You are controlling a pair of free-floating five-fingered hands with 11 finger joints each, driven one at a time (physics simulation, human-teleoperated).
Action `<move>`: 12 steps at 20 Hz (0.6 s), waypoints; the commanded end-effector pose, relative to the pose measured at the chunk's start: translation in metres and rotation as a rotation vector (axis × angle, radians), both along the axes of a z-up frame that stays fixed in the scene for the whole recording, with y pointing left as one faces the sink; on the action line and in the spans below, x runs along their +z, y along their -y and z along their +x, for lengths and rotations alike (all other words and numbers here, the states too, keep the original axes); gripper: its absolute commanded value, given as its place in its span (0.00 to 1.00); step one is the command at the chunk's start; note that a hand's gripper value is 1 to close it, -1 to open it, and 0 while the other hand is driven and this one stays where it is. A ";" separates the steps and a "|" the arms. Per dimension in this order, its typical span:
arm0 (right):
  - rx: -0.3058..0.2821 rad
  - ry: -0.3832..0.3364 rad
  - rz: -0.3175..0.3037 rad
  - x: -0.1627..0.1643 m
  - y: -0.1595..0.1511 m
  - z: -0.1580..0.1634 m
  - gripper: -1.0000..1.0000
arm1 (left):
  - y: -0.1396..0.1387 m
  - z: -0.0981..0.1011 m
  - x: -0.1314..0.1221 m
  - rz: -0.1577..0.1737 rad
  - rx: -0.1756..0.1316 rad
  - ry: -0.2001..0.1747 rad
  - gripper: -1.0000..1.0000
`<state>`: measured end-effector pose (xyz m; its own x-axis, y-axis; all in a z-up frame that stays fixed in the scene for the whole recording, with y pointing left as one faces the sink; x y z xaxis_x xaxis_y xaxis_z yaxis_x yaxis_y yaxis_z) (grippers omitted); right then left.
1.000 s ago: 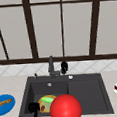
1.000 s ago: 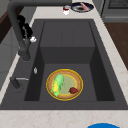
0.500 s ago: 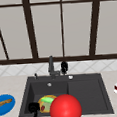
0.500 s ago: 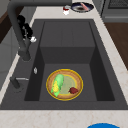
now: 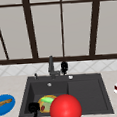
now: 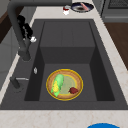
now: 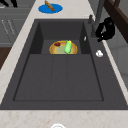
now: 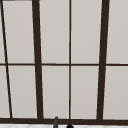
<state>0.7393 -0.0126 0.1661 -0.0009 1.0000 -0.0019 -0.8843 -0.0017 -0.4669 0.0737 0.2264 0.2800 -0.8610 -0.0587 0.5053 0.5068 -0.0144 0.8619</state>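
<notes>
We have the right hand (image 5: 64, 66) just right of the faucet (image 5: 51, 66), grip unclear; the left hand (image 5: 33, 108) hangs near the plate (image 5: 46, 103), equally unclear.

No lettering, number, brand or sign can be read anywhere in these views. The round yellow-rimmed plate (image 6: 64, 84) in the dark grey sink basin (image 6: 67, 35) carries no print, and the flat blue plate (image 5: 5, 104) on the pale counter is plain too.

Red ball (image 5: 65, 108), yellow-rimmed plate (image 6: 64, 84), blue dish (image 5: 5, 104), dark grey sink (image 5: 87, 92).
</notes>
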 end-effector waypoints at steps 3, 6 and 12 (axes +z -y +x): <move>-0.016 -0.011 -0.009 0.011 -0.028 0.008 1.00 | 0.000 0.000 0.000 0.000 0.000 0.000 0.50; -0.015 -0.016 -0.014 0.010 -0.029 0.008 1.00 | 0.000 0.000 0.000 0.000 0.000 0.000 0.50; -0.015 -0.029 -0.025 0.009 -0.030 0.008 1.00 | 0.000 0.000 0.000 0.000 0.000 0.000 0.50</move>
<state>0.7399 -0.0112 0.1664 0.0002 0.9997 -0.0255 -0.8906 -0.0114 -0.4546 0.0737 0.2264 0.2800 -0.8610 -0.0587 0.5053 0.5068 -0.0144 0.8619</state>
